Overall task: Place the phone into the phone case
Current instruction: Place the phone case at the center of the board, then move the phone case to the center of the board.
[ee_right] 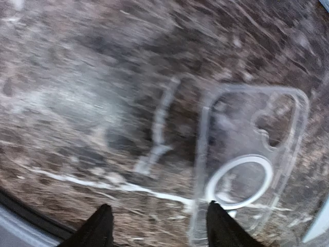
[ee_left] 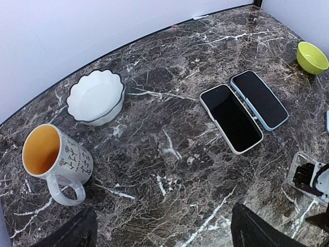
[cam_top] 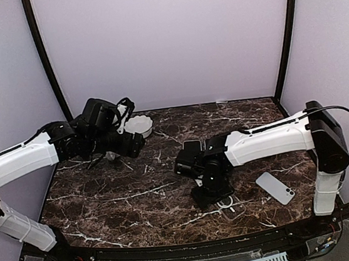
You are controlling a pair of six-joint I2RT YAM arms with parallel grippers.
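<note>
The clear phone case (ee_right: 248, 164) lies flat on the marble, blurred in the right wrist view. My right gripper (ee_right: 159, 229) hangs low over its left edge, open, with nothing between the fingers; the right fingertip (ee_right: 221, 226) overlaps the case's rim. From above, the case (cam_top: 231, 205) sits just right of that gripper (cam_top: 210, 195). A white phone (cam_top: 275, 187) lies back-up to the right of the case. My left gripper (ee_left: 164, 236) is open and empty, raised at the back left (cam_top: 132, 145).
A white scalloped bowl (ee_left: 96, 96) and an orange-lined mug (ee_left: 54, 159) stand at the back left. Two cased phones, one white-edged (ee_left: 230, 118) and one blue-edged (ee_left: 258, 99), lie screen-up mid-table. A green bowl (ee_left: 312, 56) sits at the far right.
</note>
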